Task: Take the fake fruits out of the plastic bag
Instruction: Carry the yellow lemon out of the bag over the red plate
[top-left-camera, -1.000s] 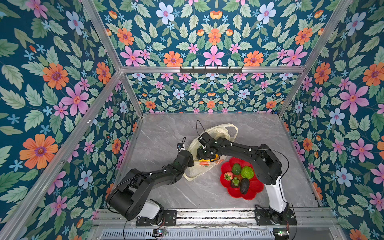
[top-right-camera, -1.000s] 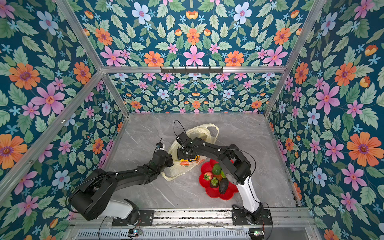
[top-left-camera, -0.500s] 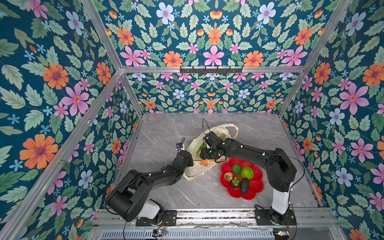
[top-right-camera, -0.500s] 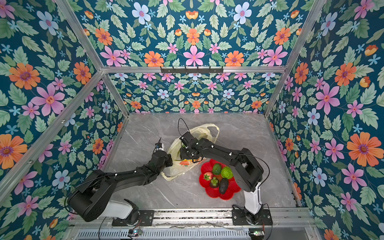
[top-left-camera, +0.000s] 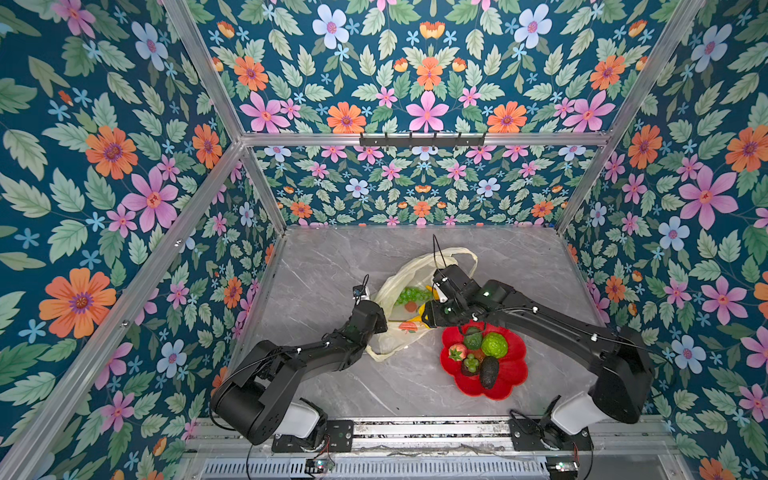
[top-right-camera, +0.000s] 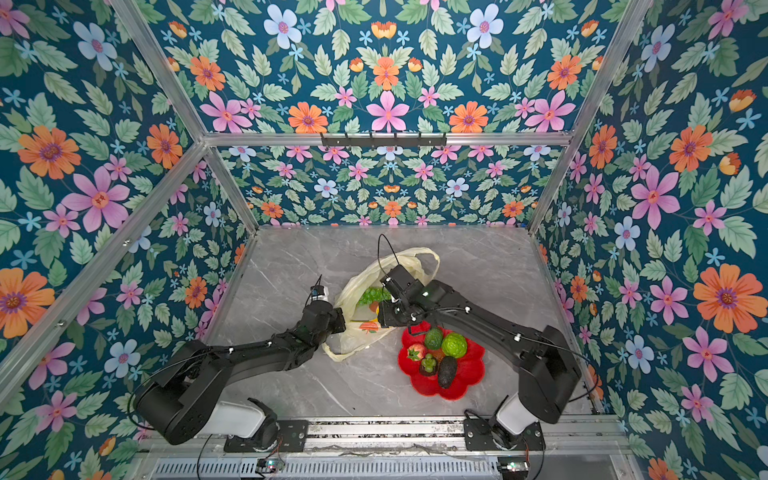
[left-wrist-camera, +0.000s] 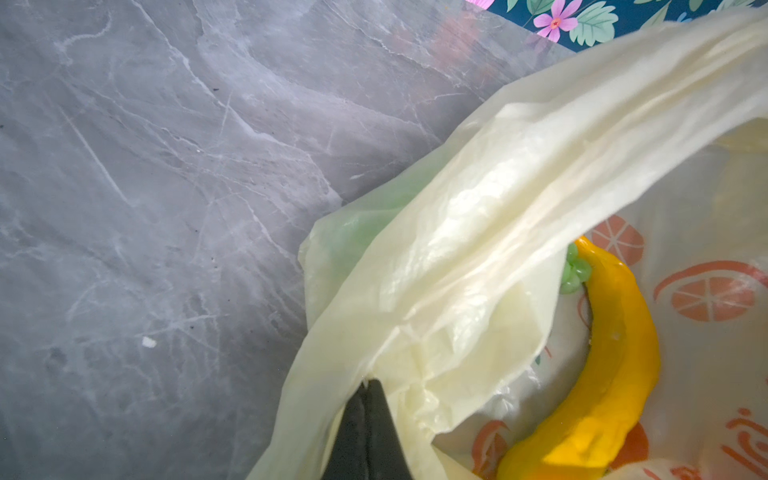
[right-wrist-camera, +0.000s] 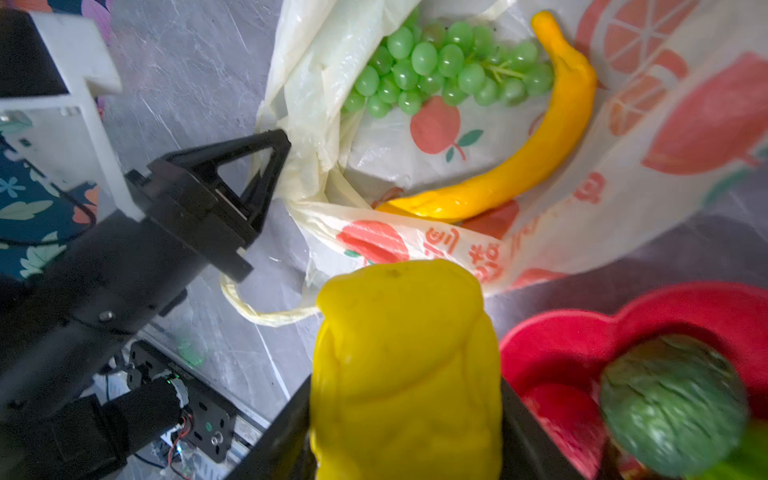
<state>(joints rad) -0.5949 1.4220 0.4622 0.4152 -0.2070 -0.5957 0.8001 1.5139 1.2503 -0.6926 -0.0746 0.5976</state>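
The plastic bag (top-left-camera: 390, 340) (top-right-camera: 353, 336) lies open mid-table, its rim pinched in my shut left gripper (top-left-camera: 380, 320) (left-wrist-camera: 368, 384). Inside lie a yellow banana (right-wrist-camera: 540, 145) (left-wrist-camera: 615, 332) and a green grape bunch (right-wrist-camera: 436, 66) (top-left-camera: 411, 294). My right gripper (right-wrist-camera: 405, 386) (top-left-camera: 428, 318) grips a yellow lemon (right-wrist-camera: 403, 353), held just outside the bag's mouth, between the bag and the red plate (top-left-camera: 511, 382). On the plate sit a strawberry (top-left-camera: 456, 352), a bumpy green fruit (top-left-camera: 494, 345), a smaller green one and a dark avocado (top-left-camera: 488, 371).
Flowered walls close in the grey marble table (top-left-camera: 332, 266) on three sides. The red flower-shaped plate stands at the front right, close to the bag. Both arm bases sit on the rail (top-left-camera: 415, 428) along the front edge.
My right gripper has drawn back out of the bag toward the red plate, carrying the lemon. The left gripper keeps its hold on the bag's rim and has not moved.
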